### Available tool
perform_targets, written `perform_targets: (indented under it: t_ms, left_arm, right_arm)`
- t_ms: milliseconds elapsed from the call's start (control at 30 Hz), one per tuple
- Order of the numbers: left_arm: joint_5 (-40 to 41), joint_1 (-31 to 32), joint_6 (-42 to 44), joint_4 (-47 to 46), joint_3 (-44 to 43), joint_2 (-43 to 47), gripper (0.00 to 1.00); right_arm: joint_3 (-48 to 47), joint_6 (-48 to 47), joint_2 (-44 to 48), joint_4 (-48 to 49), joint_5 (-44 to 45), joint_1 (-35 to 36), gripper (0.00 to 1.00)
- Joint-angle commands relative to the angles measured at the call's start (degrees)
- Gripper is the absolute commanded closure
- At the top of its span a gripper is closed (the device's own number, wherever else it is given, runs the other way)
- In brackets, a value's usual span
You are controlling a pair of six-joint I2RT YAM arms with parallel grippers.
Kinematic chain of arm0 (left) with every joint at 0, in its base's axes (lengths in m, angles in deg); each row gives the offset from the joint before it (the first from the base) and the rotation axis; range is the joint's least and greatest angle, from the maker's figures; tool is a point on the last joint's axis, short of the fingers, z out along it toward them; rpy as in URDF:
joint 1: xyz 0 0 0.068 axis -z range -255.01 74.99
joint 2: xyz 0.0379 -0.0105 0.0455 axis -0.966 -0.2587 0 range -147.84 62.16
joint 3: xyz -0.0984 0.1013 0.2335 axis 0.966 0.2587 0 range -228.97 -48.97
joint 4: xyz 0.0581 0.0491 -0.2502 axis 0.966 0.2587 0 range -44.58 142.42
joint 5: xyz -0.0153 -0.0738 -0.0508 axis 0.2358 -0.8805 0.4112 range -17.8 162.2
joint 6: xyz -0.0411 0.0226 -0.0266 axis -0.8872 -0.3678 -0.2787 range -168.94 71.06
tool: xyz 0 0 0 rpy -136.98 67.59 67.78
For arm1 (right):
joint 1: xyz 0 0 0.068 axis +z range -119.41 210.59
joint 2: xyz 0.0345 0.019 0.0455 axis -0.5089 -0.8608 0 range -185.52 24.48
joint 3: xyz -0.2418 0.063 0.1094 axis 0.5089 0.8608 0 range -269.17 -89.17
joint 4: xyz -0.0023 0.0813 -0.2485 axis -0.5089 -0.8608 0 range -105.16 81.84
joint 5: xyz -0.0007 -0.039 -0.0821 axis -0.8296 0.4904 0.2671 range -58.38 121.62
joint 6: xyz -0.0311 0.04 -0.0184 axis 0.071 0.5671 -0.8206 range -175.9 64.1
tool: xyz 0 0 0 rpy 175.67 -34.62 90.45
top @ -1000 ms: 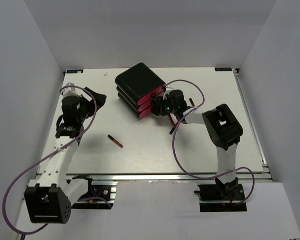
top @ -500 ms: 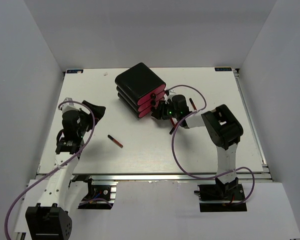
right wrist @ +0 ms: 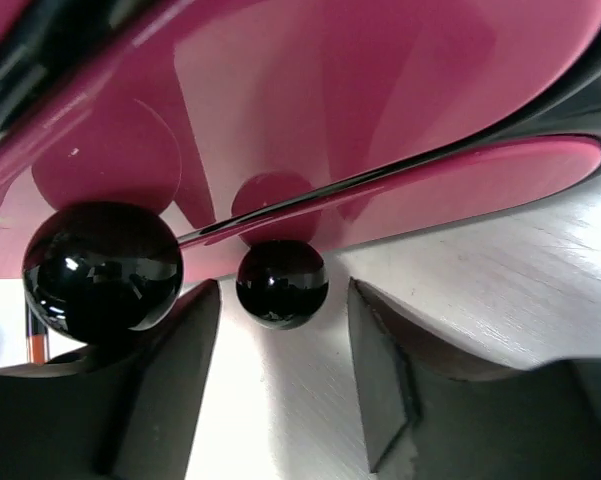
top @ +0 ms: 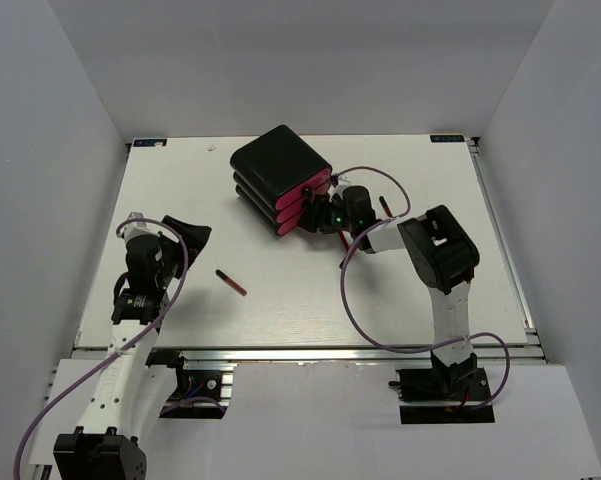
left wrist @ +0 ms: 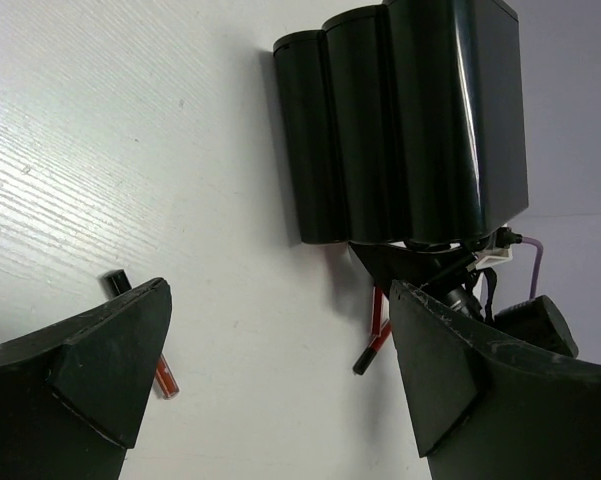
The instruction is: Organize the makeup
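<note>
Right gripper (top: pixel 324 216) jaws spread either side of a knob (right wrist: pixel 281 285) on box (top: pixel 280 165), not pinching; left gripper (top: pixel 188 232) jaws wide, near bench (top: pixel 300 310) left edge; lipstick (top: pixel 231 283) beside it

White table (top: pixel 280 320) w/ metal rail (top: pixel 310 352) at near edge; plain white walls (top: pixel 300 60), prob. even overhead light.

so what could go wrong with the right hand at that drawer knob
The small knob is round and glossy, so the right hand may slip off it. Pulling might drag the whole black box, since the left hand is well away and open. The lipsticks lying by the right wrist could get knocked.
</note>
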Motion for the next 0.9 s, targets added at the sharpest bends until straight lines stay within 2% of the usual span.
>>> perform_targets:
  t_ms: [0,100,133,167,333,567,633,667,700,733,767,800,867]
  left_arm:
    - [0.56,-0.12,-1.38,1.56,1.23,1.51,0.02]
    - [0.74,-0.12,-3.40,1.73,3.25,2.30,0.02]
    - [0.74,-0.20,-3.93,1.65,4.30,2.47,0.02]
    - [0.82,-0.12,-5.24,1.30,4.83,2.65,0.02]
    - [0.91,-0.12,-8.85,1.47,7.21,1.77,0.02]
    - [-1.11,-0.12,-11.23,2.35,8.00,-3.67,0.02]
    - [-1.46,-0.12,-11.76,2.61,7.65,-5.69,0.02]
    - [-1.63,-0.12,-12.11,3.31,7.22,-6.57,0.02]
    - [-1.81,-0.12,-12.11,3.93,6.86,-7.53,0.02]
    - [-2.07,-0.12,-12.11,4.63,6.60,-10.15,0.02]
    - [-2.86,-0.12,-11.94,5.25,6.16,-11.57,0.02]
    - [-3.21,-0.03,-11.85,6.82,5.11,-13.15,0.02]
    - [-3.74,0.23,-11.58,9.28,3.70,-17.90,0.02]
  right_arm:
    - [-1.95,3.30,-1.15,5.10,0.62,-0.25,0.42]
    - [-2.39,2.78,-1.33,5.10,0.97,-0.25,0.48]
    - [-2.21,2.52,-0.98,5.36,0.80,-0.34,0.58]
    - [-1.43,2.08,-0.80,6.76,-1.12,-0.69,0.74]
    - [3.14,1.12,1.91,8.09,-2.89,-1.04,0.81]
    - [12.80,0.06,8.07,7.66,-3.95,-2.27,0.82]
    - [15.61,-0.38,9.65,7.39,-4.47,-2.62,0.79]
    - [16.15,-1.25,10.18,6.87,-4.83,-2.62,0.71]
    - [16.33,-1.87,10.18,6.86,-5.53,-2.71,0.70]
    - [15.90,-2.66,10.36,6.25,-7.45,-2.71,0.60]
    - [15.20,-3.80,10.27,5.46,-8.51,-2.63,0.55]
    - [14.06,-6.86,10.27,3.71,-9.30,-2.62,0.45]
    - [10.99,-10.39,10.79,-2.52,-10.81,-2.62,0.40]
